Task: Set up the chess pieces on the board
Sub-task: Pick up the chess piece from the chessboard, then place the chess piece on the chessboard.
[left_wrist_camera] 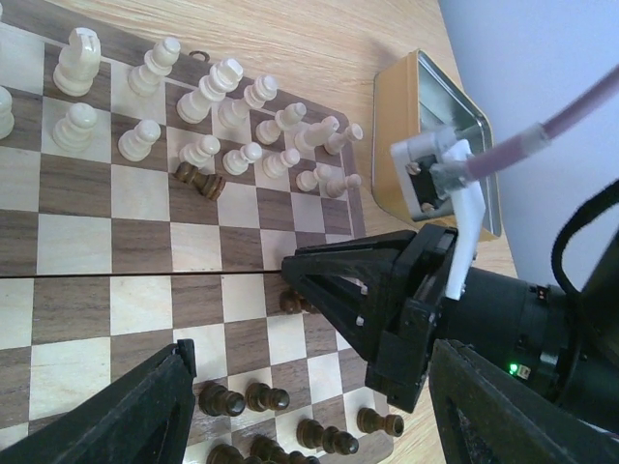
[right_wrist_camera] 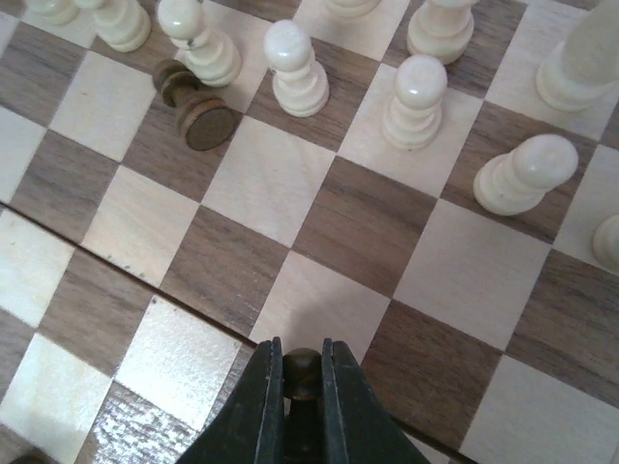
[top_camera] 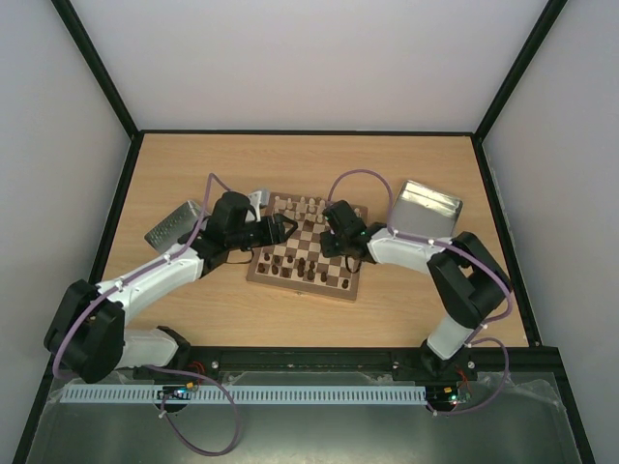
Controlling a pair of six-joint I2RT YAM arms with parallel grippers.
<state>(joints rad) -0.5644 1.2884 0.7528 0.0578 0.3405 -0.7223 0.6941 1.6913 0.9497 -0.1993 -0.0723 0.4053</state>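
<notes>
The right gripper (right_wrist_camera: 302, 350), fingers pinched on a dark pawn (right_wrist_camera: 302, 370) mid-board on the chessboard (right_wrist_camera: 340, 224) — a placing step, likely calling next for a lift toward the dark pawn row — works while the left gripper (top_camera: 278, 230) hovers wide open alongside.

Overhead view; wrist close-ups over board (right_wrist_camera: 329, 222)

Lab cell (white walls (top_camera: 309, 58), black frame (top_camera: 97, 68)).

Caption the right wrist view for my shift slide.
Right tool shut on a dark piece; on the board, a second dark piece lies toppled beside cream pawns.
</notes>
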